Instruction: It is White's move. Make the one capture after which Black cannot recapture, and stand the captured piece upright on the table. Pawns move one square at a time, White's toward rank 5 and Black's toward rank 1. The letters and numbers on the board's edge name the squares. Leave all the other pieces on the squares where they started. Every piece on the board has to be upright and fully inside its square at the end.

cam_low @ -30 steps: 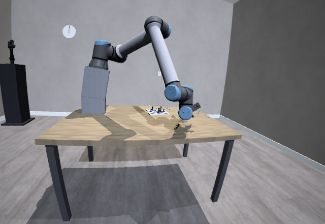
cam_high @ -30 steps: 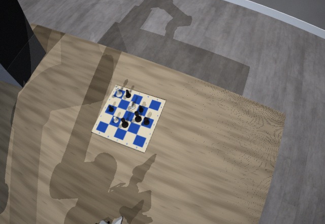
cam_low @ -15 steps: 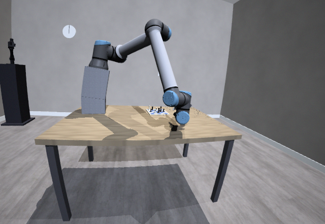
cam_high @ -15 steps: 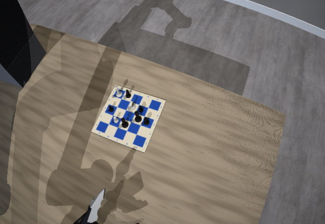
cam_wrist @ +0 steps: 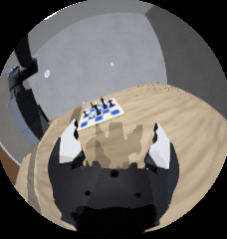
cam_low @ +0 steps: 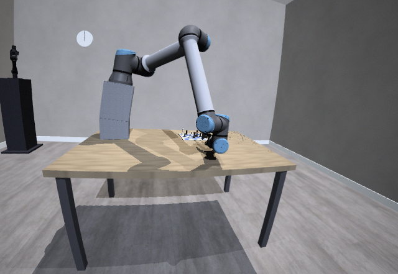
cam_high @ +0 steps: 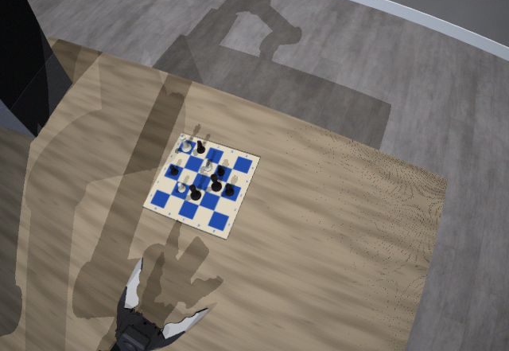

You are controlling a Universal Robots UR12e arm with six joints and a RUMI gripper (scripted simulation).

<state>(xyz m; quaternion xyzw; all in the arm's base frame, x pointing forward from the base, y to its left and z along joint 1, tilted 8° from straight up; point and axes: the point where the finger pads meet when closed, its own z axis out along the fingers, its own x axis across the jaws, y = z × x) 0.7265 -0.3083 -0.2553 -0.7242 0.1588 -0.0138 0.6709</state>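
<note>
A small blue-and-cream chessboard (cam_high: 201, 185) lies on the wooden table, with several black pieces and three white pieces standing on it. White pieces stand at the far corner (cam_high: 186, 146), near the middle (cam_high: 207, 166) and at the left side (cam_high: 180, 187). Black pieces cluster around the centre (cam_high: 215, 183). My gripper (cam_high: 164, 310) is open and empty, low over the bare table well in front of the board. In the wrist view the two fingers frame bare wood, and the board (cam_wrist: 102, 115) lies further ahead. The board also shows in the exterior view (cam_low: 193, 135).
The arm's grey base block (cam_low: 116, 110) stands at the table's back left. A dark pedestal (cam_low: 15, 114) stands on the floor to the left. The arm's shadow falls over the table left of the board.
</note>
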